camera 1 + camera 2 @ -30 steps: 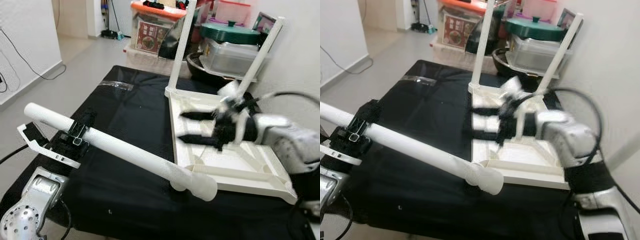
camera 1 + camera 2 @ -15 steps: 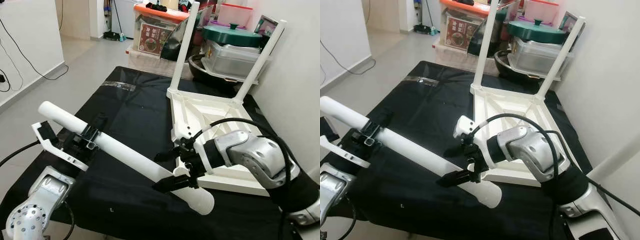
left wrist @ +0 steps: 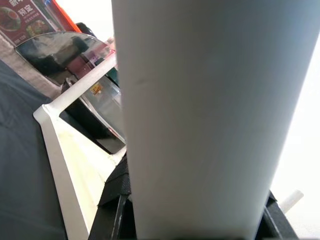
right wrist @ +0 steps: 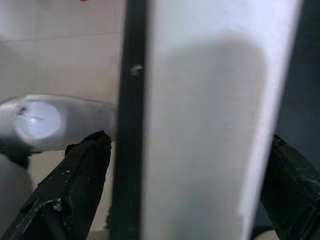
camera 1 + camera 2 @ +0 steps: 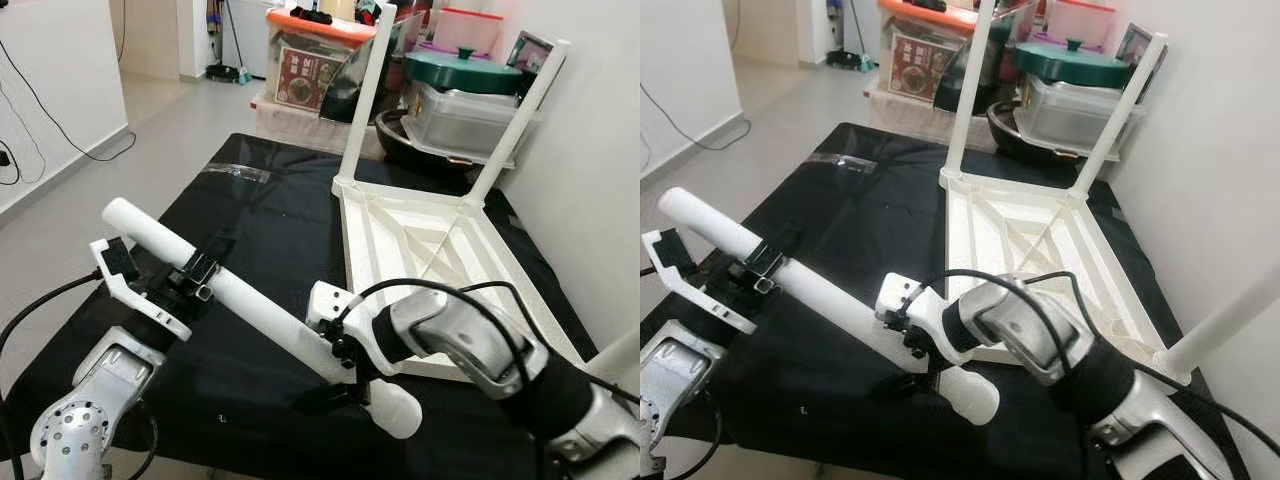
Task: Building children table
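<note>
A long white table leg slants across the black-covered table, thick end low and near me. My left gripper is shut on its upper part; the left wrist view looks along the leg. My right gripper straddles the leg near its thick end, with black fingers on either side and a gap showing on one side. The white tabletop lies upside down at the right. Two legs stand up from its far corners.
Storage boxes, a green-lidded pot and a clear bin crowd the table's far edge. A white wall runs close along the right. Another white leg sticks out at the tabletop's near right corner. Tiled floor lies to the left.
My right gripper has come off the upturned tabletop, swung left and down, and now sits around the leg's thick end. My left gripper has carried the leg a little to the right.
</note>
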Available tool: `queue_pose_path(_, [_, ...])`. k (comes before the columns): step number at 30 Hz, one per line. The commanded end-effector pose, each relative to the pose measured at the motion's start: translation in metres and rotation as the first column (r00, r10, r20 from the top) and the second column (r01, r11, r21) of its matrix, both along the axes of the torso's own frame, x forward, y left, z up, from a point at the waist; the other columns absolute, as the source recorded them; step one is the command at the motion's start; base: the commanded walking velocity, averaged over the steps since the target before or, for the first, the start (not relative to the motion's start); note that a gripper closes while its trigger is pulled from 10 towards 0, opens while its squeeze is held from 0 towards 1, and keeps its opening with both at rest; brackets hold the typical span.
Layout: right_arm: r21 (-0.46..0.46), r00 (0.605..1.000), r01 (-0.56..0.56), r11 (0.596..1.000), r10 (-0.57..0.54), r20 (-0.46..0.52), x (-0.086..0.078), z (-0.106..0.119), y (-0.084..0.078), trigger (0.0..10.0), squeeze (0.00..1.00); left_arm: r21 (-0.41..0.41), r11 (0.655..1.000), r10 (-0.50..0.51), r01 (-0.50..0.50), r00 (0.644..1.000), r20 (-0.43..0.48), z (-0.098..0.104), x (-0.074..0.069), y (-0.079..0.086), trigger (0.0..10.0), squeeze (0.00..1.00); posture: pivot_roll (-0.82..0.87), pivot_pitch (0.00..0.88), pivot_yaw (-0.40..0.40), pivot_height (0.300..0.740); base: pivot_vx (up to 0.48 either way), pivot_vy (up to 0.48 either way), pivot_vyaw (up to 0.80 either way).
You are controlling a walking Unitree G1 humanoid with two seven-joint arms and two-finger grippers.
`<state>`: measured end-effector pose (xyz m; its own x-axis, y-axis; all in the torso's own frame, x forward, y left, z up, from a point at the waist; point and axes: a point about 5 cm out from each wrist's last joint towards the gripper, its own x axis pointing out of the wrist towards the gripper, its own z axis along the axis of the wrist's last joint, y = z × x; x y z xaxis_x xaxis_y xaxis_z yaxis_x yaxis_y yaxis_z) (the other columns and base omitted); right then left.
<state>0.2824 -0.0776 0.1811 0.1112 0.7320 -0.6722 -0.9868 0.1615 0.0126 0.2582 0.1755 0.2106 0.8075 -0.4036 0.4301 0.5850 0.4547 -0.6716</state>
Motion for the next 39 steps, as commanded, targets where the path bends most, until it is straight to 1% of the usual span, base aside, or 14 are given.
queue_pose_path(1, [-0.022,1.000,0.001,1.000,-0.001,0.011,0.001,-0.003,0.000,10.0,0.00,0.006,1.000,-0.014,0.014,1.000,0.017,0.002,0.002,-0.003,0.0,0.00,0.08,0.000,-0.154,0.740,0.000,0.000,0.00])
queue_pose_path(6, [-0.032,1.000,0.008,0.999,-0.007,0.017,0.001,-0.011,0.009,10.0,0.00,0.015,1.000,-0.016,0.016,1.000,0.015,0.000,0.001,-0.006,0.0,0.00,0.08,0.000,-0.159,0.740,0.000,0.000,0.00])
queue_pose_path(7, [-0.032,1.000,0.016,0.999,-0.015,0.015,0.001,-0.014,0.012,4.2,0.00,0.018,1.000,-0.018,0.018,1.000,0.015,0.000,0.001,-0.008,0.0,0.00,0.09,0.000,-0.163,0.740,0.000,0.000,0.00])
queue_pose_path(8, [-0.029,1.000,0.023,0.999,-0.023,0.012,0.001,-0.015,0.013,0.0,0.00,0.019,1.000,-0.018,0.018,1.000,0.015,-0.001,0.001,-0.009,0.0,0.00,0.09,0.000,-0.163,0.740,0.000,0.000,0.00])
queue_pose_path(20, [0.031,0.995,0.102,0.994,-0.102,0.021,0.007,-0.018,0.018,0.0,0.00,0.015,1.000,-0.014,0.014,1.000,0.009,-0.004,0.001,-0.010,0.0,0.00,0.09,0.000,-0.169,0.740,0.000,0.000,0.00])
queue_pose_path(26, [0.058,0.993,0.119,0.991,-0.119,0.008,0.006,-0.018,0.019,0.0,0.00,0.014,1.000,-0.021,0.021,1.000,0.002,-0.006,0.001,-0.011,0.0,0.00,0.08,0.000,-0.169,0.740,0.000,0.000,0.00])
queue_pose_path(27, [0.072,0.991,0.131,0.989,-0.132,0.003,0.006,-0.018,0.019,0.0,0.00,0.041,0.999,-0.020,0.021,1.000,-0.022,-0.009,0.002,-0.011,0.0,0.00,0.08,0.000,-0.168,0.740,0.000,0.000,0.00])
queue_pose_path(28, [0.087,0.989,0.145,0.986,-0.145,-0.004,0.007,-0.017,0.018,0.0,0.00,0.035,0.999,-0.034,0.034,0.999,-0.013,-0.009,0.002,-0.012,10.0,0.00,0.08,0.000,-0.168,0.740,0.000,0.000,0.00])
queue_pose_path(30, [0.101,0.987,0.159,0.982,-0.159,-0.011,0.008,-0.017,0.016,0.0,0.00,0.046,0.999,-0.024,0.025,1.000,-0.021,-0.010,0.003,-0.011,10.0,0.00,0.08,0.000,-0.168,0.740,0.000,0.000,0.00])
queue_pose_path(31, [0.112,0.986,0.169,0.979,-0.168,-0.016,0.008,-0.016,0.015,0.0,0.00,0.051,0.999,0.000,0.001,1.000,-0.020,-0.010,0.003,-0.009,10.0,0.67,0.08,0.000,-0.165,0.740,0.000,0.000,0.00])
queue_pose_path(32, [0.122,0.984,0.177,0.977,-0.175,-0.025,0.008,-0.016,0.013,0.0,0.00,0.042,0.999,0.028,-0.027,0.999,-0.022,-0.010,0.005,-0.006,10.0,1.00,0.09,0.000,-0.165,0.740,0.000,0.000,0.00])
queue_pose_path(33, [0.129,0.983,0.185,0.974,-0.182,-0.032,0.007,-0.016,0.011,0.0,0.00,0.055,0.996,0.070,-0.068,0.997,-0.030,-0.011,0.007,-0.002,10.0,1.00,0.09,0.000,-0.166,0.740,0.000,0.000,0.00])
queue_pose_path(35, [0.134,0.981,0.194,0.972,-0.190,-0.039,0.007,-0.016,0.008,0.0,0.00,0.064,0.993,0.102,-0.100,0.994,-0.029,-0.011,0.009,0.001,10.0,1.00,0.09,0.000,-0.166,0.740,0.000,0.000,0.00])
queue_pose_path(39, [0.144,0.974,0.225,0.964,-0.220,-0.050,0.006,-0.015,-0.002,0.0,0.00,0.057,0.991,0.123,-0.122,0.992,-0.018,-0.008,0.007,0.005,10.0,1.00,0.09,0.000,-0.164,0.740,0.000,0.000,0.00])
